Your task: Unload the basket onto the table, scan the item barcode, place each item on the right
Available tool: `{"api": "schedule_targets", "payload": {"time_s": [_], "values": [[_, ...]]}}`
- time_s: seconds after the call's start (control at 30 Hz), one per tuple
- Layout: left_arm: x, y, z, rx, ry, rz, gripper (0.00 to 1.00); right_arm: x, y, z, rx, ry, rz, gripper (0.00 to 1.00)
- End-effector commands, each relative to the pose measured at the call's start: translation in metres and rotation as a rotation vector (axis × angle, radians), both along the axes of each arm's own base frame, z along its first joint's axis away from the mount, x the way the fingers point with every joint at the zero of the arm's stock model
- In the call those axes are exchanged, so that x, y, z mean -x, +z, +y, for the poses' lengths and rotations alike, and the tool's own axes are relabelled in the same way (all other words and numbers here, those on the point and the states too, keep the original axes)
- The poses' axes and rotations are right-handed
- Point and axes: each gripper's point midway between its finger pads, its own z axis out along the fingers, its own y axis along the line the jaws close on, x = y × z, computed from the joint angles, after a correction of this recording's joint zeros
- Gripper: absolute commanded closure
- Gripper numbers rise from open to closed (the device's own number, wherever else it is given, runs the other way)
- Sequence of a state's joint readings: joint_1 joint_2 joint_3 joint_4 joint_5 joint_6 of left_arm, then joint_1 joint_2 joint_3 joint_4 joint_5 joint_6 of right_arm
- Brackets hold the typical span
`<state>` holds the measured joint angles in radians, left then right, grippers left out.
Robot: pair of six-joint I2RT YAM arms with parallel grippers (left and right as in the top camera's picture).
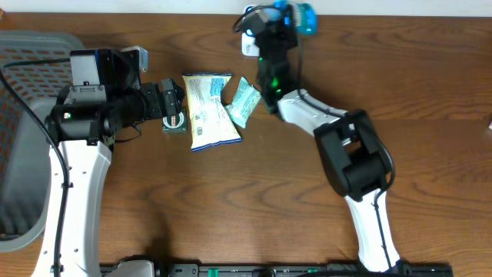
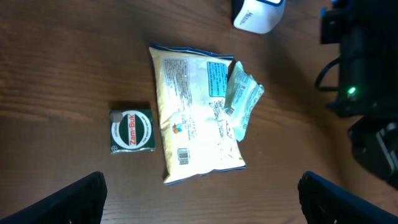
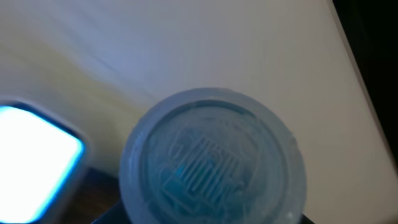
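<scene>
A round pale-blue tub (image 3: 211, 158) fills the right wrist view, and a blurred striped print shows on its flat face. My right gripper (image 1: 286, 15) is shut on this tub (image 1: 306, 17) at the table's back edge, held up beside the white scanner (image 1: 248, 42). The scanner's lit face (image 3: 34, 158) glows at the left of the tub. Only dark corners of the right fingers show under the tub. My left gripper (image 2: 200, 190) hangs open over bare wood, just short of the yellow-white packet (image 2: 193, 118).
A small green Zam-Buk box (image 2: 130, 130) lies left of the packet, and a teal sachet (image 2: 241, 99) overlaps the packet's right edge. A grey mesh basket (image 1: 23, 92) stands at the far left. The right arm (image 1: 346, 146) stretches across the table's middle right.
</scene>
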<state>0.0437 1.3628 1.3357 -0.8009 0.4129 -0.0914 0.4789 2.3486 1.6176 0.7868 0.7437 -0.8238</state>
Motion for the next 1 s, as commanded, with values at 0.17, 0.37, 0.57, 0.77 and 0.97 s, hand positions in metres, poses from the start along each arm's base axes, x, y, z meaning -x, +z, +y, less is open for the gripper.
{"api": "schedule_targets", "payload": {"time_s": [0.17, 0.37, 0.57, 0.77, 0.97], "values": [[-0.001, -0.001, 0.001, -0.015, -0.009, -0.004, 0.02, 0.0, 0.065, -0.154, -0.194, -0.323, -0.032, 0.99], [-0.001, -0.001, 0.001, -0.015, -0.009, -0.004, 0.02, 0.021, 0.073, -0.255, -0.374, -0.452, 0.025, 0.99], [-0.001, -0.001, 0.001, -0.015, -0.009, -0.004, 0.02, 0.055, 0.048, -0.347, -0.482, -0.638, 0.098, 0.99], [-0.001, -0.001, 0.001, -0.015, -0.009, -0.004, 0.02, 0.094, 0.012, -0.428, -0.641, -0.786, 0.147, 0.99], [-0.001, -0.001, 0.001, -0.015, -0.009, -0.004, 0.02, 0.118, -0.003, -0.489, -0.787, -0.763, 0.168, 0.99]]}}
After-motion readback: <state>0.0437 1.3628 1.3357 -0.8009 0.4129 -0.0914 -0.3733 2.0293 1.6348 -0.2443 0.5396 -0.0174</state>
